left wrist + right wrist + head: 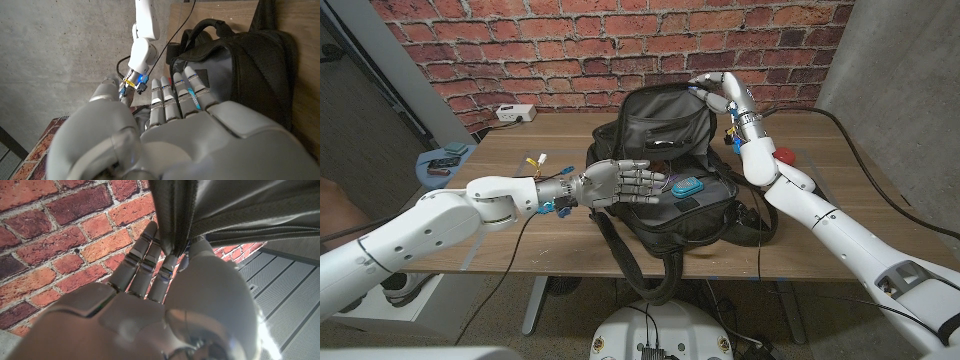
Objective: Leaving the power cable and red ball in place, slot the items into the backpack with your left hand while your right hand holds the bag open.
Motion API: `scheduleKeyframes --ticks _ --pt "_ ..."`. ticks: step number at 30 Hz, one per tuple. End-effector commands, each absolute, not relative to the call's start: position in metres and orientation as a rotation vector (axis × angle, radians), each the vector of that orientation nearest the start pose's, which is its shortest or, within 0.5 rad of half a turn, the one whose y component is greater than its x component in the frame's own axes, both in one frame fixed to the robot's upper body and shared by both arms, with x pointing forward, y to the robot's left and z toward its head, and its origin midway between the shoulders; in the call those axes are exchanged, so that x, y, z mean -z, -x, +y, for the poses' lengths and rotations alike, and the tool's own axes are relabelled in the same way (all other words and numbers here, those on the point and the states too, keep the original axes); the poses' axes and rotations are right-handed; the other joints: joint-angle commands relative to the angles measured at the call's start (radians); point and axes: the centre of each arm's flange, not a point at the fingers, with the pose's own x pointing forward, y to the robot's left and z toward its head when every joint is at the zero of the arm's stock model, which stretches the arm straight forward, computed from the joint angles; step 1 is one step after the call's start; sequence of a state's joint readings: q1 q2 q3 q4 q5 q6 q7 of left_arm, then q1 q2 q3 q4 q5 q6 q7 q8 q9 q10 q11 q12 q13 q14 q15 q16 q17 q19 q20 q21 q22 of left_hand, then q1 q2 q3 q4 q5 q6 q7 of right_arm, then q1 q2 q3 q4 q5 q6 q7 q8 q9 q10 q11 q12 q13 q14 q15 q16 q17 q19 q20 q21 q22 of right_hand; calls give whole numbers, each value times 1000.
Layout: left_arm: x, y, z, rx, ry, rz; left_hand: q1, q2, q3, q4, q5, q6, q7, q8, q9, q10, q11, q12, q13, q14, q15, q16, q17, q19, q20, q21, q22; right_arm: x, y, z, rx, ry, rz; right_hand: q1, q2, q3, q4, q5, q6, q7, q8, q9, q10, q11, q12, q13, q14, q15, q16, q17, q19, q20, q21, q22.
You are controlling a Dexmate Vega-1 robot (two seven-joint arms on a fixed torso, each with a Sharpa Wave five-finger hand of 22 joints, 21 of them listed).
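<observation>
Right hand (718,92) pinches the backpack (665,135) flap up; left hand (625,183), fingers spread and empty, hovers just beside its opening.

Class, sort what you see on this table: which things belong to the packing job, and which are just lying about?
Belong to the job:
backpack, its flap held up by the right robot hand
blue item lying in the backpack
left robot hand beside the opening

Just lying about:
red ball
white power strip
</observation>
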State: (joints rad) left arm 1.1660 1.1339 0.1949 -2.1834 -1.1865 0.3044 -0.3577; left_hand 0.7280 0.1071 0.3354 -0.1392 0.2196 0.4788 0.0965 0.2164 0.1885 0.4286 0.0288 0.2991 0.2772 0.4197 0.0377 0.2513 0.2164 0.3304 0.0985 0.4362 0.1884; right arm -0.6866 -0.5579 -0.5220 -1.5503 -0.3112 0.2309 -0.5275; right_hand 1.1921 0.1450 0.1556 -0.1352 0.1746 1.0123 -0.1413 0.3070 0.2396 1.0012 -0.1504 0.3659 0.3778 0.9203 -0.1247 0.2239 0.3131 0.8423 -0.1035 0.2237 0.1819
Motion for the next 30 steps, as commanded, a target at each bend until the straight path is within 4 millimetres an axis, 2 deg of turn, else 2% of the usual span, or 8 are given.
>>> scheduleKeyframes --ticks 1,17,30 --pt "17 -444 235 1017 -92 -105 -3 16 12 2 9 -4 11 -7 4 -1 12 -9 6 2 13 -2 5 -1 11 -3 5 -107 -585 -207 221 751 -1143 -4 7 -3 2 8 8 1 3 3 8 1 -3 4 -2 -113 2 6 -5 -74 -1 1" --pt "15 -424 286 934 -136 -82 -9 33 22 7 9 6 20 -5 5 8 22 -8 10 2 21 -1 10 -2 19 -5 6 -99 -583 -216 223 758 -1123 -4 6 -3 1 8 7 0 2 3 8 1 -4 4 -3 -114 2 7 -6 -73 -1 1" --pt "11 -405 311 849 -154 -116 -16 42 28 11 8 14 22 -4 5 18 24 -5 12 9 25 1 12 1 24 -4 7 -88 -572 -235 243 775 -1103 -6 6 -4 2 8 7 0 1 4 8 -1 -5 5 -5 -113 1 7 -7 -73 -1 1"
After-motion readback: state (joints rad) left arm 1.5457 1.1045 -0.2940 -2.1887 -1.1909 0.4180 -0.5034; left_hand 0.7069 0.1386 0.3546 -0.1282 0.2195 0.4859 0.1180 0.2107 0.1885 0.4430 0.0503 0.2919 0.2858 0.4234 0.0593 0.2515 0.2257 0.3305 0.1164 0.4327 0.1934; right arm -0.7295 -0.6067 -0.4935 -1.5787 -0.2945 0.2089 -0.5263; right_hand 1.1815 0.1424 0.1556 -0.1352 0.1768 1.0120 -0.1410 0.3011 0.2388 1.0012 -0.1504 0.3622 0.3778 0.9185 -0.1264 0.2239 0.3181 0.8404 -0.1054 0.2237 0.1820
